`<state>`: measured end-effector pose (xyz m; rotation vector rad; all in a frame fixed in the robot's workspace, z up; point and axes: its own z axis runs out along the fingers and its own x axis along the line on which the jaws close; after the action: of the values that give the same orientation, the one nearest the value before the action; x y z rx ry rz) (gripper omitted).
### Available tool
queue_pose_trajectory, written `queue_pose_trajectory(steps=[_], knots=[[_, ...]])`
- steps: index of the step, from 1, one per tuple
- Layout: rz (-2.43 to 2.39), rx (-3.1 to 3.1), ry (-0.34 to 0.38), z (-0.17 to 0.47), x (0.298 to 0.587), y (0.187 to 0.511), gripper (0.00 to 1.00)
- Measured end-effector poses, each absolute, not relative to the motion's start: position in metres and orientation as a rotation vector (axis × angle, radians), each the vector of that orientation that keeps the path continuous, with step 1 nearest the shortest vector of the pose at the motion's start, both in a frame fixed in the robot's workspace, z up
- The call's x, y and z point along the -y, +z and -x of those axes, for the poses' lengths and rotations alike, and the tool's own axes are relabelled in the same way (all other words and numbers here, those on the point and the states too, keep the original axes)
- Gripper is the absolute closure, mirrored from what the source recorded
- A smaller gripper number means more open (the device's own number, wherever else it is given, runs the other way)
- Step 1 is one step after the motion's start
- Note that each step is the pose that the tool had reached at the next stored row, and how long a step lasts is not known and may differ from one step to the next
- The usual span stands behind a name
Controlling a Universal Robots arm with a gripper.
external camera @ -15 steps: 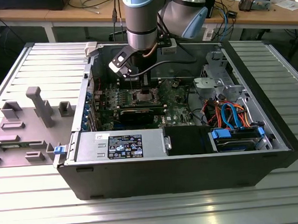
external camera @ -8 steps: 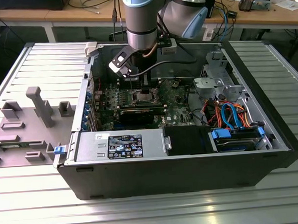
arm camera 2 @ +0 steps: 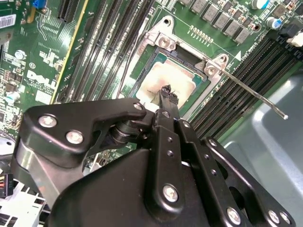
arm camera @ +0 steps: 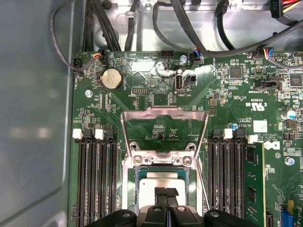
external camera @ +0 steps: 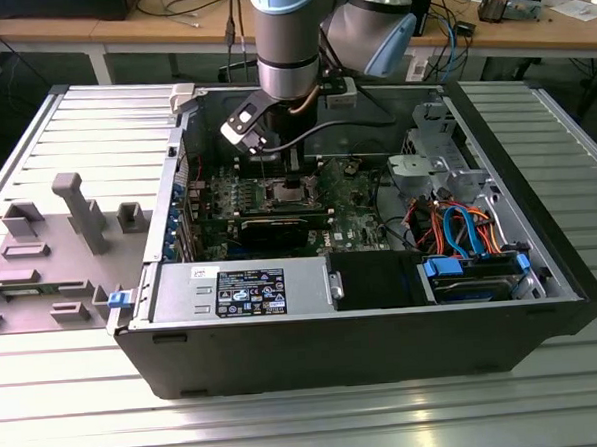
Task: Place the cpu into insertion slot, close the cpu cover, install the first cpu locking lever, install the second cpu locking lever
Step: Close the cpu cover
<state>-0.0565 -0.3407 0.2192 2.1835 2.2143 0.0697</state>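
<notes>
While the end effector hangs fingers-together at the metal top of the cpu, contact uncertain, the chip lies in the insertion slot mid-motherboard, inside the open computer case on the bench. The cpu cover stands hinged open beside the slot; a locking lever juts free. Probable hazards: a chip seated askew — pressing then bends socket contacts — or the raised cover dropping onto the fingers.
</notes>
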Motion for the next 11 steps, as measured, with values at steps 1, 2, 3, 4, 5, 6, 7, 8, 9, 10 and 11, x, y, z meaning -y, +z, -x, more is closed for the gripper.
queue_pose_trajectory(steps=[1, 2, 3, 4, 5, 6, 7, 8, 9, 10, 11], knots=[[-2.187, -2.218, 0.057, 0.0551, 0.3405, 0.2188, 0.89], [-2.189, -2.220, 0.050, 0.0542, 0.3405, 0.2186, 0.89], [-2.191, -2.222, 0.043, 0.0535, 0.3405, 0.2185, 0.89], [-2.193, -2.224, 0.037, 0.0526, 0.3405, 0.2183, 0.89], [-2.193, -2.225, 0.034, 0.0521, 0.3405, 0.2182, 0.89], [-2.194, -2.225, 0.034, 0.0521, 0.3405, 0.2182, 0.89], [-2.194, -2.225, 0.034, 0.0521, 0.3405, 0.2183, 0.89], [-2.194, -2.225, 0.034, 0.0522, 0.3405, 0.2182, 0.89], [-2.194, -2.225, 0.034, 0.0521, 0.3405, 0.2182, 0.89], [-2.194, -2.225, 0.034, 0.0521, 0.3405, 0.2183, 0.89], [-2.194, -2.225, 0.034, 0.0521, 0.3405, 0.2185, 0.89]])
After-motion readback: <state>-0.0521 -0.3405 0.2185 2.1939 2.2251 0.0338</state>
